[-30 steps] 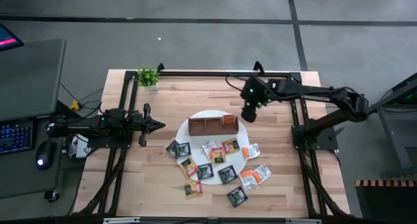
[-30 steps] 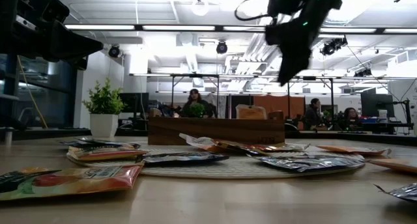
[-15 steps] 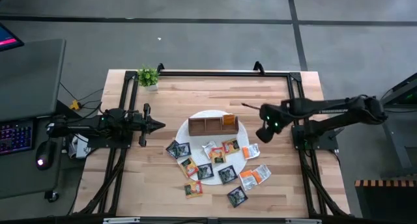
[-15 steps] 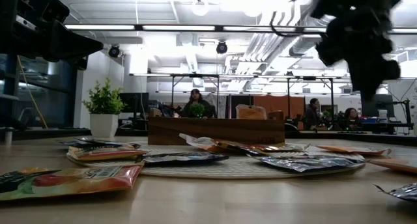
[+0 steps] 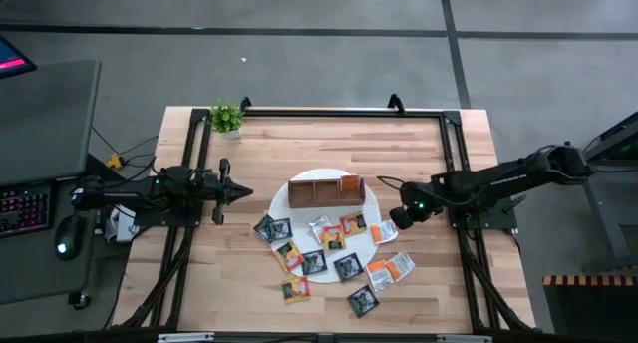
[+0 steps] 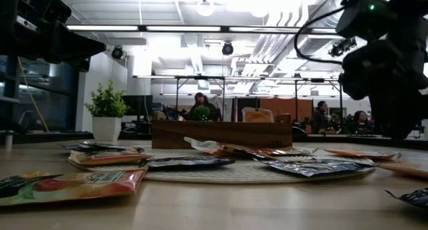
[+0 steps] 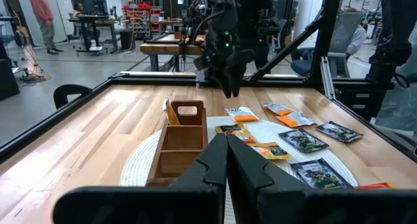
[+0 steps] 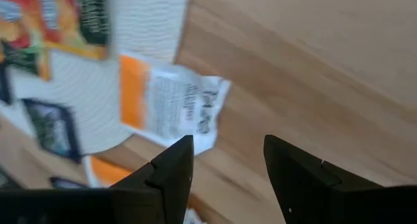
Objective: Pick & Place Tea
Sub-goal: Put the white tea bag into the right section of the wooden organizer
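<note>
Several flat tea sachets lie on a round white mat (image 5: 371, 205) and on the wood around it: dark green ones (image 5: 272, 228), orange ones (image 5: 289, 255) and white-and-orange ones (image 5: 391, 269). One orange sachet (image 5: 350, 184) stands in the right compartment of the brown wooden box (image 5: 326, 191). My right gripper (image 5: 398, 219) hovers open, pointing steeply down, just beside and above a white-and-orange sachet (image 8: 166, 110) that lies across the mat's right edge. My left gripper (image 5: 240, 191) waits shut and level at the table's left, its fingers (image 7: 228, 160) aimed at the box.
A small potted plant (image 5: 226, 118) stands at the far left corner. Black frame rails (image 5: 454, 164) run along the table's left, right and far sides. Bare wood lies between the box and the far edge. People sit in the room beyond the table.
My right gripper has swung from above the box's far right side toward the table's right and near edges and has come down, rolling about its own axis. It now hangs low over the white-and-orange sachet at the mat's right edge, open as before.
</note>
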{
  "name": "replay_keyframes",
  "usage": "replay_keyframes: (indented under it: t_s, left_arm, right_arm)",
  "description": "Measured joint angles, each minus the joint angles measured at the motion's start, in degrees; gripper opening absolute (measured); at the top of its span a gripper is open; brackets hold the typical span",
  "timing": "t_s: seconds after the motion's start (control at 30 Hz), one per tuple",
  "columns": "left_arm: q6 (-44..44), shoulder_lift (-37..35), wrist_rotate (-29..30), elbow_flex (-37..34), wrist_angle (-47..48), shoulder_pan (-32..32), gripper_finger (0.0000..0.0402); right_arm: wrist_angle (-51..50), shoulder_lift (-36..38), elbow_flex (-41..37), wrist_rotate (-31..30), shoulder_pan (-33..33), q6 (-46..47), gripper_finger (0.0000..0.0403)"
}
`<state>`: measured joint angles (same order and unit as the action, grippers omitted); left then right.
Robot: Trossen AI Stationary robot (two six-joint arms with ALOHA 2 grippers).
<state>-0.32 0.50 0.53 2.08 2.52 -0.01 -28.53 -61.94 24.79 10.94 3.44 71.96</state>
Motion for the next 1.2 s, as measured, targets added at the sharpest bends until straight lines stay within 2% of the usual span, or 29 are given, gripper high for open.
replay_keyframes:
  t_s: [0.5, 1.2]
  left_arm:
    - [0.0, 0.0, 0.02, 0.0, 0.0, -0.01, 0.0001]
    - [-0.02, 0.01, -0.02, 0.0, 0.0, -0.01, 0.0001]
  right_arm:
    - [6.82, -8.61, -0.08, 0.06, -0.02, -1.72, 0.0184]
    - [12.62, -9.46, -0.25, -0.05, 0.0, -1.96, 0.0184]
